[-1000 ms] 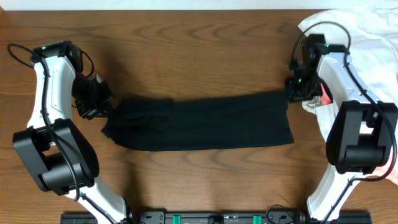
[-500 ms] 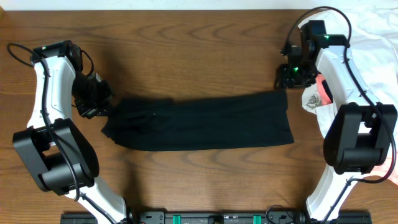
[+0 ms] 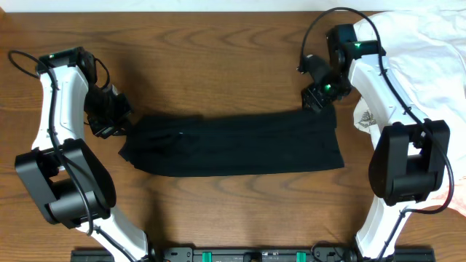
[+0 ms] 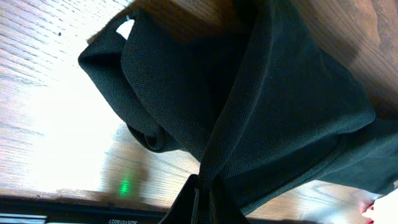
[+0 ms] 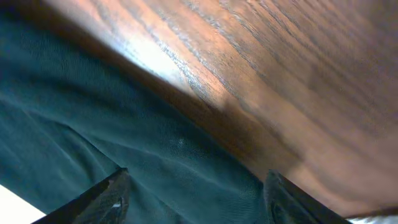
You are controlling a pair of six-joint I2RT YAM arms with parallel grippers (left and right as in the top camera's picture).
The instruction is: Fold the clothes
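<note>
1. Your bench [image 3: 233, 44] carries the black clothes [image 3: 233, 142], laid mid-bench as a wide flat strip.
2. Your left hand [image 3: 115, 124] sits low at the strip's left end, clenched on bunched fabric.
3. Your right hand [image 3: 314, 100] is angled down over the top-right corner, released, grasping nothing.

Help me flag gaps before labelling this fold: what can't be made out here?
Overhead: logo on the garment, too small to read; white cloth, cut off by the right edge.
Left wrist: garment runs past the right and bottom edges.
Right wrist: blurred; fingers cut off by the bottom edge.
</note>
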